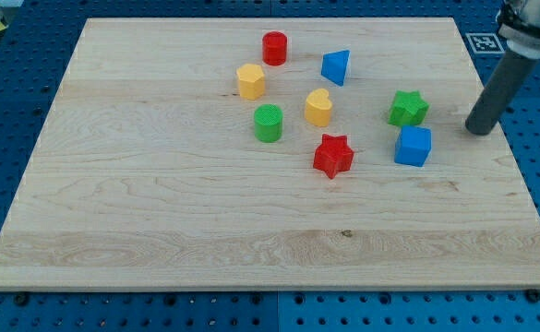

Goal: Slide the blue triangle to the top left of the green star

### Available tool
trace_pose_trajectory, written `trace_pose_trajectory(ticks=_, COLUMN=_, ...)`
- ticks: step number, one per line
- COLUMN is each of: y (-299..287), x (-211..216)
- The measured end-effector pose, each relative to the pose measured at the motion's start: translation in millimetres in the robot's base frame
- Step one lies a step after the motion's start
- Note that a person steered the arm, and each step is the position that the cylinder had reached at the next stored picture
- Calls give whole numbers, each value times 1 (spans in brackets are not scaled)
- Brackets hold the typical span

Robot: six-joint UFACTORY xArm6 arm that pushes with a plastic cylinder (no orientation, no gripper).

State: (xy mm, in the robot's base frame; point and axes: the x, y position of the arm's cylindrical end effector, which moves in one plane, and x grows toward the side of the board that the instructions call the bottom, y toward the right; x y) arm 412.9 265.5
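While our tip [477,130] sat right of the green star [408,108], the blue triangle [336,66] needed only a short nudge rightward — no gripper was fitted, so no state to tell.

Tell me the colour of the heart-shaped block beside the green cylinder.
Yellow. The heart shows in the camera view, to the right of the green cylinder.
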Motion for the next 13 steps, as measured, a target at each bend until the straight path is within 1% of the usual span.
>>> trace_pose_trajectory(ticks=1, y=-25, x=-43)
trace_pose_trajectory(ticks=3, y=-121, x=-117)
trace_pose_trajectory(ticks=4, y=-163, x=-147)
trace_pose_trajectory(ticks=5, y=-173, x=-162)
trace_pose_trajectory(ticks=6, y=-173, x=-163)
trace_pose_trajectory(ticks=7, y=-174, x=-153)
trace_pose_trajectory(ticks=8, y=-199, x=-133)
trace_pose_trajectory(ticks=9, y=-229, x=-126)
trace_pose_trajectory(ticks=10, y=-241, x=-124)
trace_pose_trajectory(ticks=11, y=-238, x=-124)
trace_pose_trajectory(ticks=13, y=-204, x=-122)
